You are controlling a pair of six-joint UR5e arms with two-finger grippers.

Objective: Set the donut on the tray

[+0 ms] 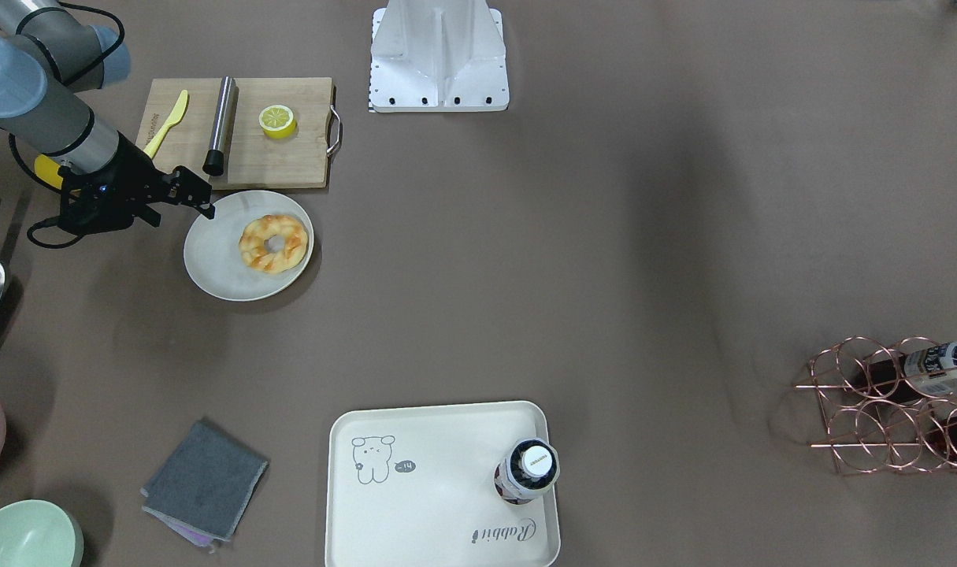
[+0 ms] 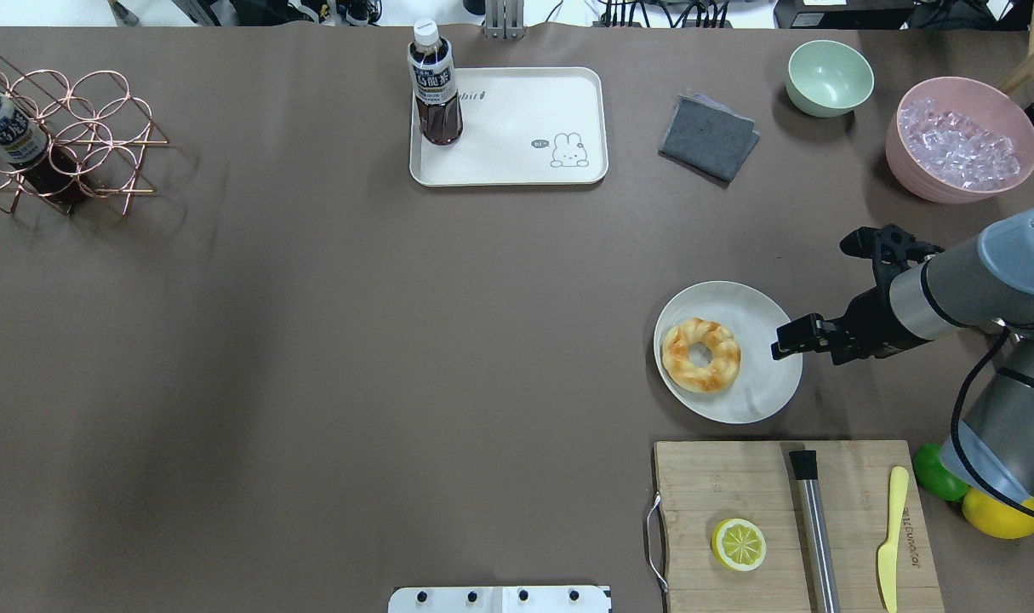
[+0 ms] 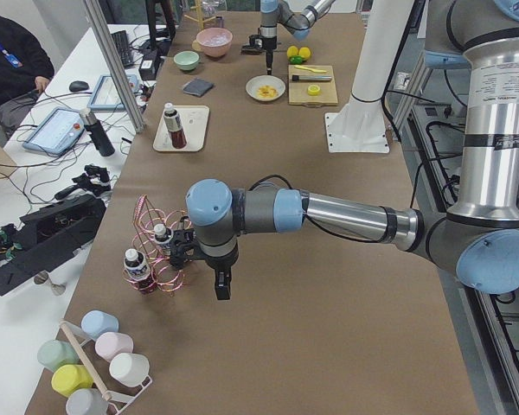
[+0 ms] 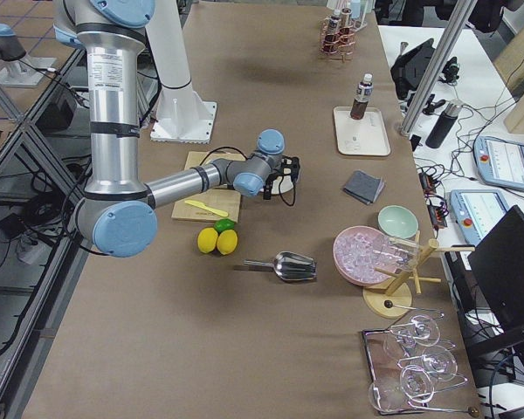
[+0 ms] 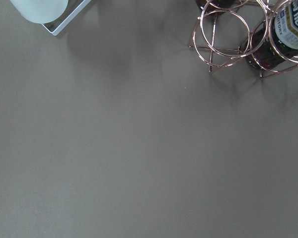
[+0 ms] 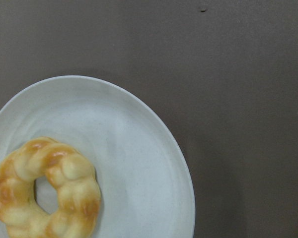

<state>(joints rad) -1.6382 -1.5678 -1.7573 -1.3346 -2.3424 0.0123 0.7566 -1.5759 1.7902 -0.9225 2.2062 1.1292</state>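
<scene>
The donut [image 1: 272,243] lies on a round off-white plate [image 1: 218,260] next to the cutting board; it also shows in the overhead view [image 2: 700,354] and the right wrist view [image 6: 47,188]. My right gripper [image 1: 202,197] hovers over the plate's rim, beside the donut and apart from it, and looks open and empty [image 2: 787,340]. The cream tray [image 1: 415,512] with the rabbit drawing sits far across the table [image 2: 517,162], with a dark drink bottle [image 1: 527,471] standing on one corner. My left gripper [image 3: 221,290] hangs by the wire rack; I cannot tell whether it is open.
A wooden cutting board [image 1: 289,157] holds a halved lemon [image 1: 277,121], a steel rod and a yellow knife. A grey cloth [image 1: 204,480], green bowl [image 2: 828,77], pink ice bowl [image 2: 959,140] and copper bottle rack [image 1: 895,402] stand around the edges.
</scene>
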